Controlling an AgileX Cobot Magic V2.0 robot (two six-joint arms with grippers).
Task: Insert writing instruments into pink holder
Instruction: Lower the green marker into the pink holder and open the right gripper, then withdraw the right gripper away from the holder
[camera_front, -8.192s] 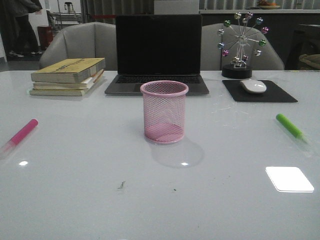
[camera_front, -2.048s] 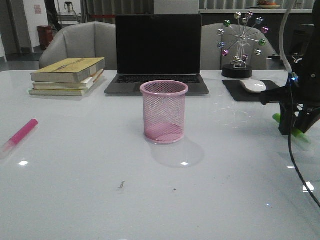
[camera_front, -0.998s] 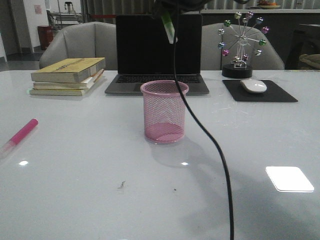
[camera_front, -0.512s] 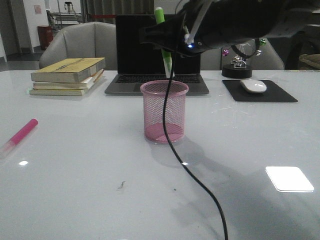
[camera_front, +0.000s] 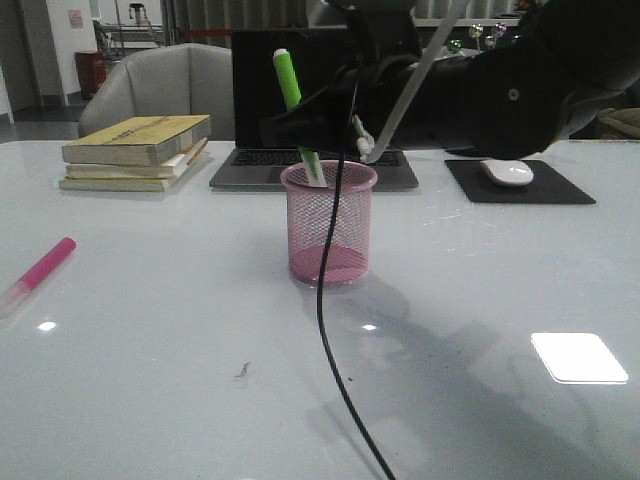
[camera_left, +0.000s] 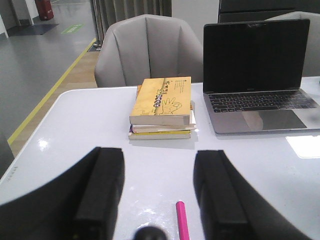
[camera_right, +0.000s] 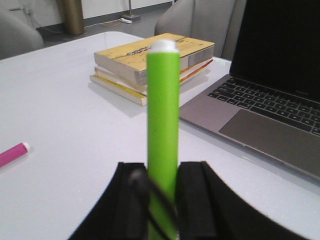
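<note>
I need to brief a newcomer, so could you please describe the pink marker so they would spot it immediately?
Start at the book stack on the table's left side. Nearer the front edge, the pink marker lies flat and alone. The only other marker, the green one, is upright in the right tool at the pink cup.

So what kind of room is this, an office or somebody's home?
Most likely an office or a lab set up like one: a white desk with an open laptop, a stack of books, a mouse on a black pad, and grey padded chairs behind it.

Highlighter (camera_front: 291, 105) tip inside cup (camera_front: 328, 225), mid-table
</note>
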